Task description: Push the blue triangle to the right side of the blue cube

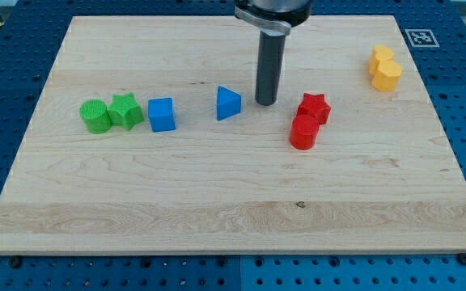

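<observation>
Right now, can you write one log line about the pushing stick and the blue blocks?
my tip: right of blue triangle, small gap | blue cube: left of triangle | task: triangle already on cube's right

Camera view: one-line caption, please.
My tip sits just right of the blue triangle, blue cube further left.

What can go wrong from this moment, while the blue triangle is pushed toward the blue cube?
1. My tip stands just right of the blue triangle; an off-centre push leftward may turn it or let it slip past.
2. Pushing too far could drive the triangle into the blue cube, and perhaps the cube into the green star.
3. The red star sits close on my tip's right; repositioning may bump it.
</observation>
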Tool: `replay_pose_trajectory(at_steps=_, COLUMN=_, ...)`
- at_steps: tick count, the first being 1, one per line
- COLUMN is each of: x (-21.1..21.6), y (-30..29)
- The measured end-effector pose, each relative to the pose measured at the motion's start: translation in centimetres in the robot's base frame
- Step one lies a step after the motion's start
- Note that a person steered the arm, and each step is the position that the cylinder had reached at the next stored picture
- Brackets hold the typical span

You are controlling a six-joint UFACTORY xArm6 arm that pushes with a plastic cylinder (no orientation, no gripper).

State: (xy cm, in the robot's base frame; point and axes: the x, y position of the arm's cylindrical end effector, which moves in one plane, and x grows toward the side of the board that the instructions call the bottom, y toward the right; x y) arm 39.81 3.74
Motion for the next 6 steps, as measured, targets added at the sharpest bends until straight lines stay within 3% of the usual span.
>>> replay_pose_trajectory(at_steps=4, x=2.4, y=-9.7)
replay_pose_trajectory(at_steps=5, x=2.4, y=-9.1)
replay_pose_trajectory(at_steps=6, x=1.6, y=-2.9)
